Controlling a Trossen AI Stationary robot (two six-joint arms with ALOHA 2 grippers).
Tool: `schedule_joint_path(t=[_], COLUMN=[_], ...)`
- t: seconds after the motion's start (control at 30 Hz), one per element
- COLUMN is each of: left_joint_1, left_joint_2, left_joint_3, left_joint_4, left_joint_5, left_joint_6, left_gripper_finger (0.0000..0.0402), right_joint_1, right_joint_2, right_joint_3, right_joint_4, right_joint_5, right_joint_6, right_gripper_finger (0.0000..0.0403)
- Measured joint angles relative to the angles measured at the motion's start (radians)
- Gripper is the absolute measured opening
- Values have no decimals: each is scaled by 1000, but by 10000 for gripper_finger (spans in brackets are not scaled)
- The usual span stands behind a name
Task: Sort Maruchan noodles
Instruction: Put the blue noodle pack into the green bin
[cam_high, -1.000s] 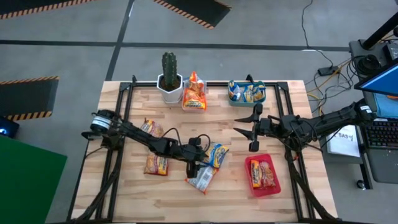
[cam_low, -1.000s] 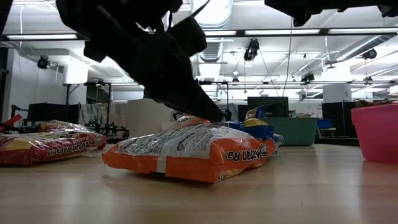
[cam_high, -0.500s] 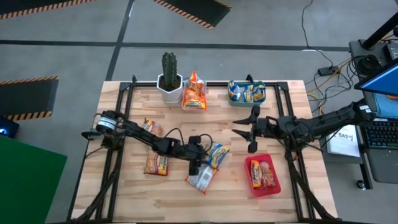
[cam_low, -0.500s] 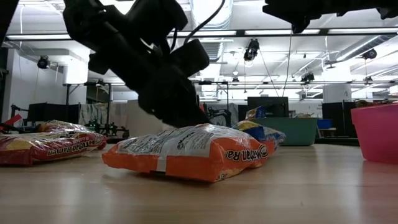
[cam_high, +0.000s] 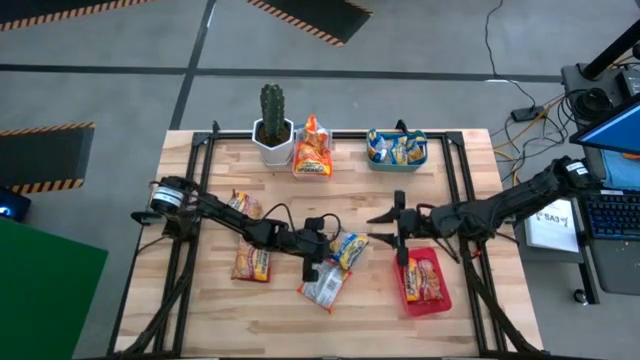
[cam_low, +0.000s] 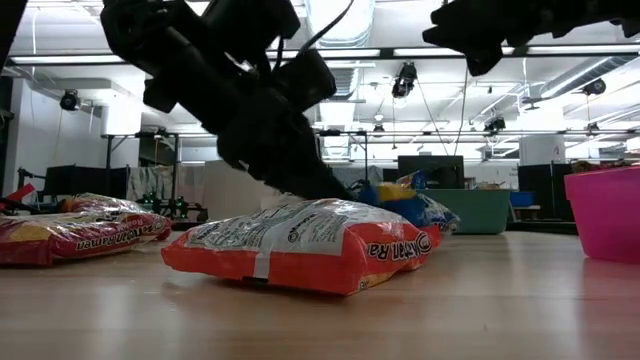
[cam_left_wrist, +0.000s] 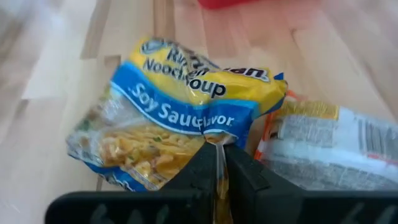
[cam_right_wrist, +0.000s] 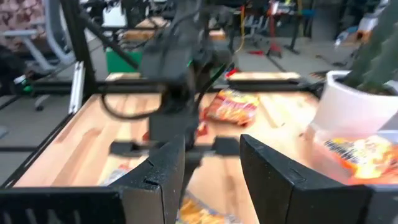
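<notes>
Mid-table, the left gripper (cam_left_wrist: 219, 163) pinches an edge of a blue-and-yellow noodle packet (cam_left_wrist: 186, 118), not yet lifting it, beside an orange-and-white packet (cam_high: 324, 287). The right gripper (cam_high: 385, 227), fingers spread, hovers just right of it. Next probably comes a handover toward the teal bin (cam_high: 397, 160) at the far edge.
</notes>
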Motion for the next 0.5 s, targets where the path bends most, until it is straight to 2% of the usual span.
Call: schedule_joint_path(t=[0.27, 0.5], left_joint_1=[7, 28], left_joint_2=[-24, -35], left_joint_3=[0, 0], left_joint_4=[84, 106], left_joint_5=[-6, -9], left_joint_6=[-31, -85], left_gripper_finger=[2, 1], right_joint_1=[43, 48], right_joint_2=[89, 138], right_joint_3=[14, 133], right_joint_4=[-22, -297], right_joint_5=[3, 28], right_joint_6=[60, 88], right_gripper_finger=[144, 154])
